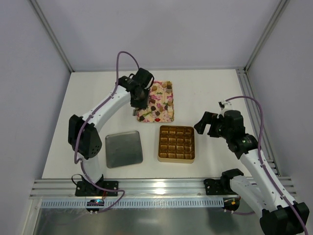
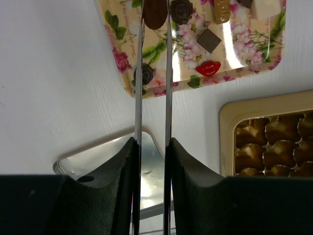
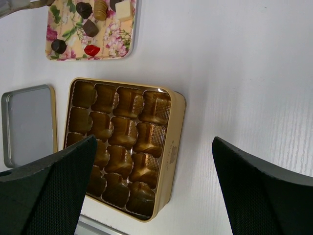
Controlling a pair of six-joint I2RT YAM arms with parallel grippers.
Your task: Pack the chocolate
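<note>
Surveyed the white table [image 1: 205, 93] first: left arm [image 1: 105, 110] stretched toward the far side, right arm [image 1: 254, 156] bent low on the right. Found near the front a silver lid [image 1: 123, 149] lying flat just left of the gold compartment box [image 1: 176, 159], every visible cell unfilled; judged packing not yet begun. Located the chocolates [image 1: 161, 100] loose on the floral tray [image 1: 155, 121], just beyond the box. Logged the left gripper [image 1: 138, 108] over the tray's near-left part, much the nearer to the sweets. Logged the right gripper [image 1: 208, 128] well apart from the tray, beside the box's right flank, jaws spread wide on nothing. Saw in the left wrist view thin fingers [image 2: 168, 98] set to a narrow slot, an oval brown chocolate [image 2: 155, 12] between the tips, long axis in line with the blades, so any pinch across its short width. Contact with the blades: cannot tell. Noted a rose-shaped dark piece [image 2: 146, 73] partly behind one blade, nearer the wrist; some risk of nudging.
</note>
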